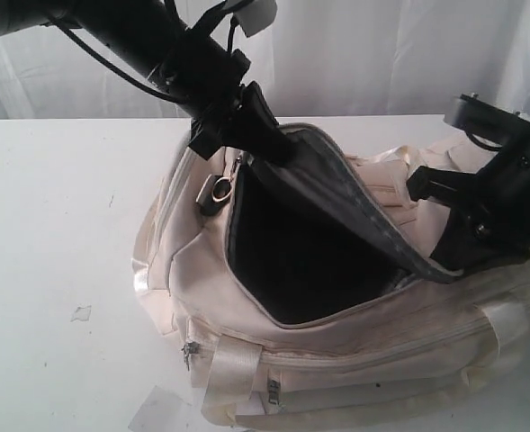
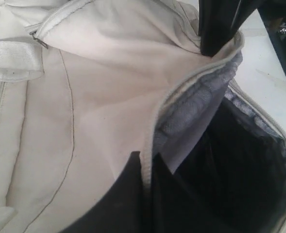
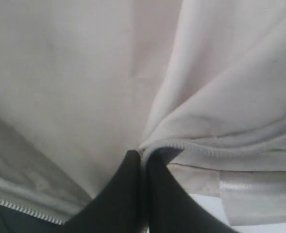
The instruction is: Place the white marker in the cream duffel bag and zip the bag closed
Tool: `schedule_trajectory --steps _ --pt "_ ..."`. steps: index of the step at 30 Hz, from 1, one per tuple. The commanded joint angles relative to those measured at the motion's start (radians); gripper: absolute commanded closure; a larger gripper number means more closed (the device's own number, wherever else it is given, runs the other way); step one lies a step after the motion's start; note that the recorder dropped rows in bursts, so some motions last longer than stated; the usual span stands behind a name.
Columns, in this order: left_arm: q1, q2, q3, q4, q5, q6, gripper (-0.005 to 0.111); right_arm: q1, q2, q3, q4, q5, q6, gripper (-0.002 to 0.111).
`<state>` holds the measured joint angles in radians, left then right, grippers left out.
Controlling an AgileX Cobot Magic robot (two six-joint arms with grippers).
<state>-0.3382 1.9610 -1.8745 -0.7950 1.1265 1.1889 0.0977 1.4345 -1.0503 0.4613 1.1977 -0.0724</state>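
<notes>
The cream duffel bag (image 1: 247, 310) lies on the white table with its top wide open, showing the black lining (image 1: 291, 261). My left gripper (image 1: 263, 137) is shut on the zipper edge of the bag's lifted flap (image 1: 363, 198) at the far left end; the left wrist view shows the rim (image 2: 155, 126) pinched in that gripper (image 2: 148, 160). My right gripper (image 1: 452, 259) is shut on the same flap's edge at the right end, and its wrist view has the cream hem (image 3: 201, 148) clamped in the gripper (image 3: 143, 158). The white marker is not in view.
A grey zipper pull (image 1: 218, 191) hangs at the opening's left end. A shiny strap handle (image 1: 233, 364) crosses the bag's front. Two scraps of clear plastic (image 1: 82, 313) (image 1: 157, 409) lie on the table (image 1: 58, 207). A white curtain (image 1: 381, 54) closes the back.
</notes>
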Motion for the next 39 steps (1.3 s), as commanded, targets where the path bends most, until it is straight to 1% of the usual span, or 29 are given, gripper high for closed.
schedule_trajectory --steps 1,4,5,9,11,12,13,15,16,18,21,24,26,32,34,36,38,39 --pt "0.001 -0.017 0.0 -0.003 0.095 -0.023 0.092 -0.006 -0.019 0.016 0.004 0.023 -0.001 0.096" --pt "0.001 -0.017 0.0 -0.003 0.095 -0.041 0.075 -0.006 -0.025 0.016 0.02 0.023 -0.001 0.085" --pt "0.001 -0.017 0.0 -0.003 0.095 -0.046 0.065 -0.006 -0.028 0.016 0.031 0.023 -0.001 0.08" --pt "0.001 -0.019 0.0 -0.003 0.095 -0.106 0.042 -0.006 -0.028 0.016 0.037 0.023 -0.003 0.078" --pt "0.001 -0.025 0.0 -0.005 0.095 -0.146 0.034 -0.006 -0.029 0.012 0.037 0.023 -0.013 0.078" --pt "0.001 -0.03 0.0 -0.005 0.095 -0.153 0.033 -0.006 -0.029 0.012 0.037 0.023 -0.013 0.078" --pt "0.001 -0.044 0.0 -0.005 0.095 -0.203 0.03 -0.006 -0.029 0.012 0.037 0.023 -0.013 0.078" --pt "0.004 -0.072 0.0 -0.003 0.095 -0.276 0.029 -0.006 -0.029 0.012 0.04 0.023 -0.013 0.078" --pt "0.008 -0.087 0.0 0.006 0.095 -0.278 0.029 -0.006 -0.029 0.012 0.042 0.023 -0.013 0.078" --pt "0.012 -0.122 0.0 0.089 0.095 -0.278 0.029 -0.006 -0.036 0.012 0.044 0.023 -0.009 0.078" --pt "0.015 -0.175 0.0 0.281 0.095 -0.278 0.029 -0.006 -0.071 0.012 0.046 0.023 -0.002 0.078" --pt "0.015 -0.201 0.0 0.386 0.095 -0.304 0.029 -0.006 -0.108 0.012 0.048 0.023 -0.002 0.078" --pt "0.016 -0.213 0.0 0.417 0.095 -0.319 0.029 -0.006 -0.133 0.012 0.052 0.023 0.003 0.078" --pt "0.017 -0.228 0.0 0.441 0.095 -0.331 0.03 -0.006 -0.19 0.012 0.101 0.023 0.005 0.078" --pt "0.034 -0.228 0.0 0.452 0.09 -0.331 0.032 -0.006 -0.215 0.012 0.128 0.023 -0.017 0.078" --pt "0.08 -0.228 0.0 0.452 0.074 -0.332 0.036 -0.006 -0.235 0.012 0.132 0.023 -0.02 0.078" --pt "0.147 -0.228 0.0 0.452 0.067 -0.337 0.051 -0.006 -0.243 0.012 0.134 0.023 -0.032 0.081" --pt "0.197 -0.228 0.0 0.436 0.054 -0.347 0.068 -0.006 -0.245 0.012 0.139 0.023 -0.035 0.087"
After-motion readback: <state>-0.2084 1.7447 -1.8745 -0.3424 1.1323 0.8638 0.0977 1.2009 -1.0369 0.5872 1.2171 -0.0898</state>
